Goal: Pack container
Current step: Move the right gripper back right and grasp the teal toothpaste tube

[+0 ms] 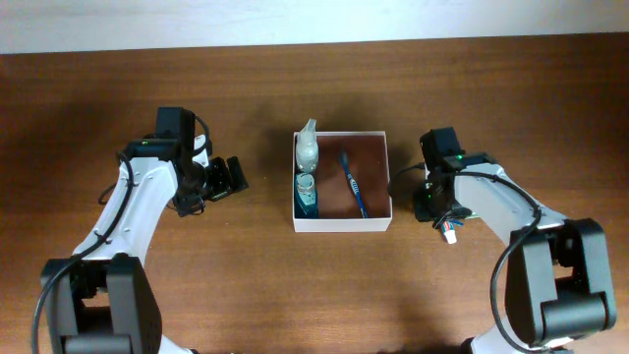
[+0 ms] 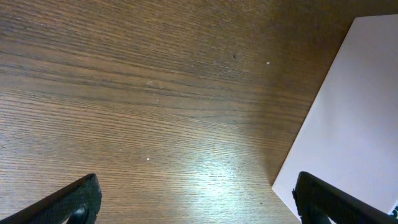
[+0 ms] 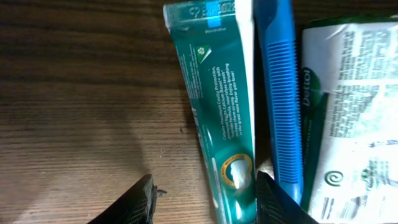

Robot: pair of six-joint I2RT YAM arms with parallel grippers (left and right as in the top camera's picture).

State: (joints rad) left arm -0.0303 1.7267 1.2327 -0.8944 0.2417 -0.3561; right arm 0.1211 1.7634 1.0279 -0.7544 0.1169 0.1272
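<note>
Gaping wide, left hand (image 2: 199, 202) hovers over the table (image 2: 155, 93); right hand (image 3: 209, 200), half-spread, straddles toothpaste tube (image 3: 217, 93).

- The container (image 1: 344, 224) is set at the middle of the table (image 1: 295, 285)
- A far bottle (image 1: 308, 147) and a near bottle (image 1: 307, 195) are laid along its left wall, one behind the other
- A toothbrush (image 1: 353, 184) is laid inside, just right of them
- On the table below the right gripper (image 3: 205, 202), a comb (image 3: 280, 93) is laid between a toothpaste tube (image 3: 217, 93) and a packet (image 3: 354, 112)
</note>
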